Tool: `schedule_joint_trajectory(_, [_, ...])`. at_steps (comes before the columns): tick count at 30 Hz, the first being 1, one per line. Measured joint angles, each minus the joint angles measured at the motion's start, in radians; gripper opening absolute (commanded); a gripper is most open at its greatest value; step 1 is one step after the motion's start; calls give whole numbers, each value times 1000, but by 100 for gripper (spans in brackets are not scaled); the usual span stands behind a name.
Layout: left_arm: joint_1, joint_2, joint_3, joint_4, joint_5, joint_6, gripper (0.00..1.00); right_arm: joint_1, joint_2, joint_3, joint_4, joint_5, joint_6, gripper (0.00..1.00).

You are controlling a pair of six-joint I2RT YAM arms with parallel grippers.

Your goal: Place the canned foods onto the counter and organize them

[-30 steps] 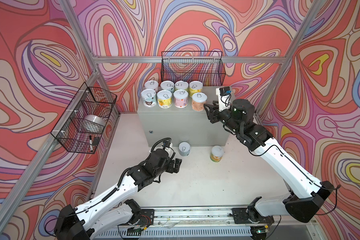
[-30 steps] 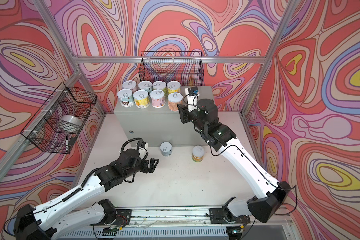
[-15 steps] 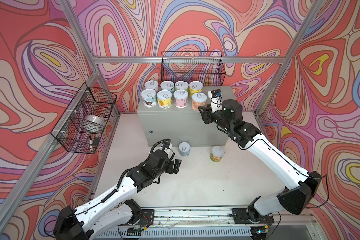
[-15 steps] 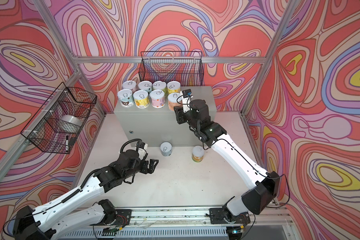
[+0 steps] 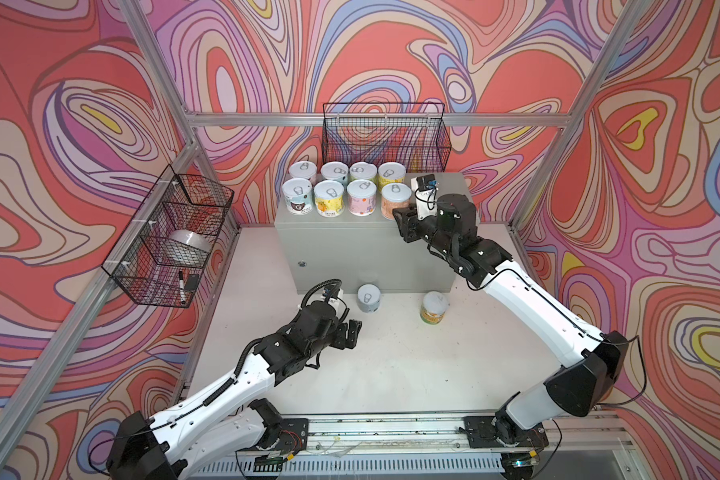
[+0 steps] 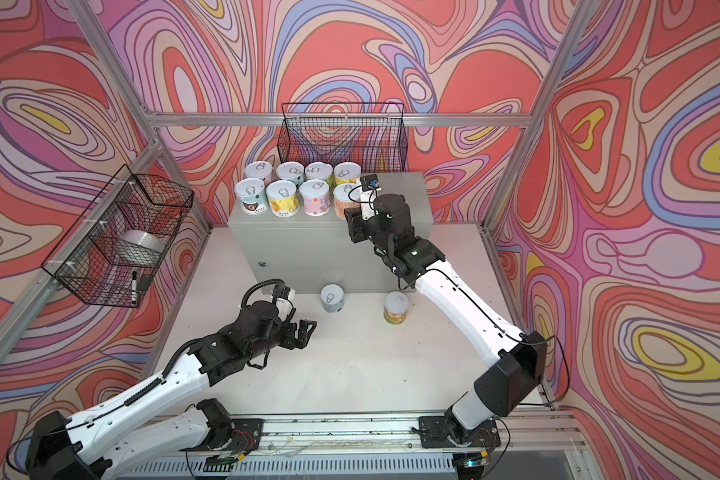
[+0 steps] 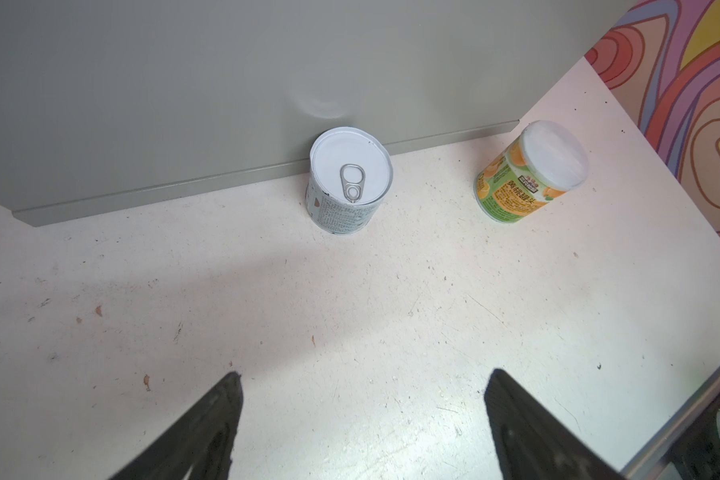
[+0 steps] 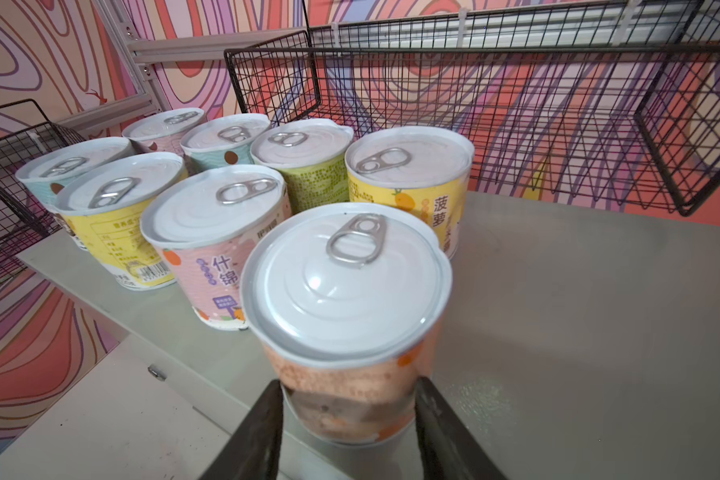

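**Right gripper [image 8: 348, 397] has shifted leftward over the counter [image 5: 350, 245]**

On this grey counter eight cans [image 5: 329, 196] stand in two rows. The right gripper is pushing against the peach can [image 5: 395, 195], the last one in front. The left gripper [image 5: 351, 332] hangs, jaws apart, over the white tabletop [image 5: 391, 365], facing a white can [image 5: 368, 297] and a green-orange can [image 5: 433, 307] before the counter.

Pink can [image 8: 219, 253] 什锦 (yellow can [image 8: 408, 185] 菠萝)
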Motion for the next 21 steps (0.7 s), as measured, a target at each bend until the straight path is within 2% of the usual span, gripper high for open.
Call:
schedule_joint_trajectory(12, [0,1,-1,1,-1,-2,92,-6,47,9,13,-1,0,54])
schedule_joint_trajectory(17, [0,1,-12,1,-13,-3,93,-6,32,6,15,-8,2,63])
schedule_joint_trajectory(21, [0,-5,-41,21,-31,-3,94,-7,-55,-52,10,-44,7,70])
